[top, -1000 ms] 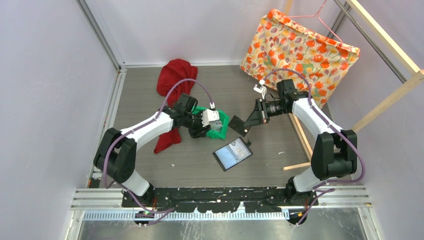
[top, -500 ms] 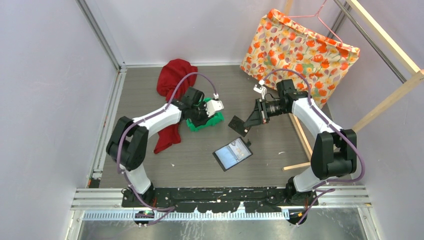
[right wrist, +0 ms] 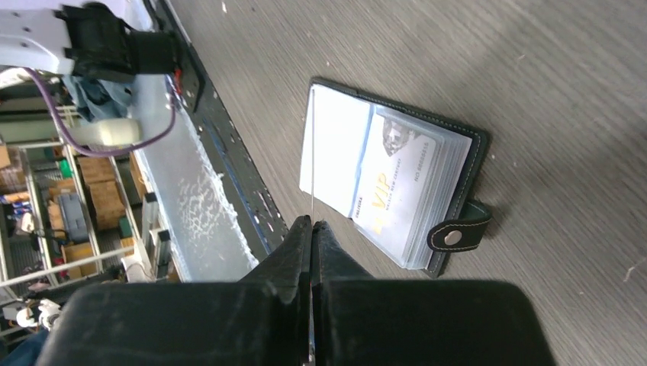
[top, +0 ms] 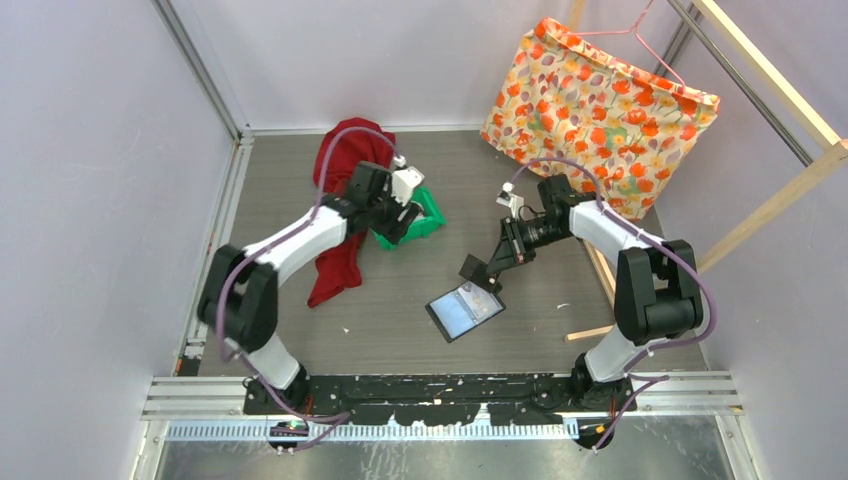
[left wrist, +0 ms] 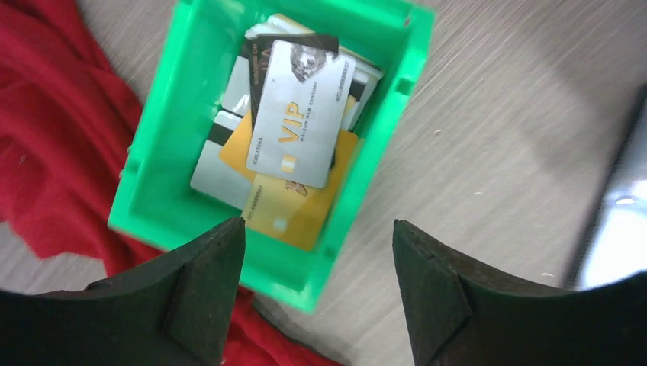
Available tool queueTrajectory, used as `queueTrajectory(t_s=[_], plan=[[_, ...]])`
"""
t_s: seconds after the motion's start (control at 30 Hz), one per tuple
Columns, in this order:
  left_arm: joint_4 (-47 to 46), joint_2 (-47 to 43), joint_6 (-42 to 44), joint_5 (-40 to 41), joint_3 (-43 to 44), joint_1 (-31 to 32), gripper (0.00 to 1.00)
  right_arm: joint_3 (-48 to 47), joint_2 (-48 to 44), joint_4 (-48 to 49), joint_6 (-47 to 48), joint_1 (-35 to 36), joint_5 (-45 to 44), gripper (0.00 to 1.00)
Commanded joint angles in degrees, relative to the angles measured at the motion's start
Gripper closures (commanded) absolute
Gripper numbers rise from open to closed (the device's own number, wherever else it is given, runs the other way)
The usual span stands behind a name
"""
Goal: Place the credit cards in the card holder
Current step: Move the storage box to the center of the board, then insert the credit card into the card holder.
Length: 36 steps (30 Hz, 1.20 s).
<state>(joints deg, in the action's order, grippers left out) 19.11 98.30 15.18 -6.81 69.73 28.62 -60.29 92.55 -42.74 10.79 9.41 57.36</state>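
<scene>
My right tool (right wrist: 313,226) pinches one card (top: 472,268) edge-on above the open holder (right wrist: 397,183) on the counter (right wrist: 572,91); next I must slot it into a pocket. Left tool (left wrist: 317,230) gapes empty over cards (left wrist: 297,114) in the bin (left wrist: 168,152).

bin (left wrist: 172,130): glossy plastic | card holder (right wrist: 336,152): matt black, glossy pockets

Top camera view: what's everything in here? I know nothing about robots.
red cloth: one, red, far left
green bin: one, green, by red cloth
credit cards: several, silver, yellow, white, in bin
card holder: one, black, open, near centre
VIP card: one, silver, in holder pocket
dark card: one, dark, held near the holder
floral fabric: one, orange, far right
wooden frame: one, pale, right side
left gripper: open, above the bin
right gripper: shut on the dark card
</scene>
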Motion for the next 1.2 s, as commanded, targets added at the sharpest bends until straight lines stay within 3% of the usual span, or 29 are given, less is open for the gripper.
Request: queueTrajectory(t_s=[0.0,0.17,0.37,0.5,0.87,1.17], plan=[[-7.68,-15.73,-14.41,-2.51,-7.27,-0.15,0.27,-3.22,1.95,-6.81,8.43,3.01,-5.56,0.99],[-12.77,-28.74,-31.08,-5.94,-23.03,1.99,0.24,-4.76,4.91,-13.26,14.13,6.92,-10.06,0.99],[-25.72,-41.74,-54.63,-2.15,-42.19,7.87,0.27,-4.6,9.46,-14.45,15.32,7.9,-11.04,0.99],[-30.93,-45.48,-66.98,1.44,-50.13,10.83,0.29,-5.6,11.63,-13.53,13.33,8.0,-11.3,0.99],[-37.56,-35.82,-80.26,0.74,-52.34,13.92,0.33,-6.46,10.24,-11.93,10.63,7.79,-10.07,0.99],[-40.21,-25.7,-83.45,-1.13,-50.02,15.99,0.37,-6.5,8.96,-11.65,10.15,7.11,-9.83,0.99]])
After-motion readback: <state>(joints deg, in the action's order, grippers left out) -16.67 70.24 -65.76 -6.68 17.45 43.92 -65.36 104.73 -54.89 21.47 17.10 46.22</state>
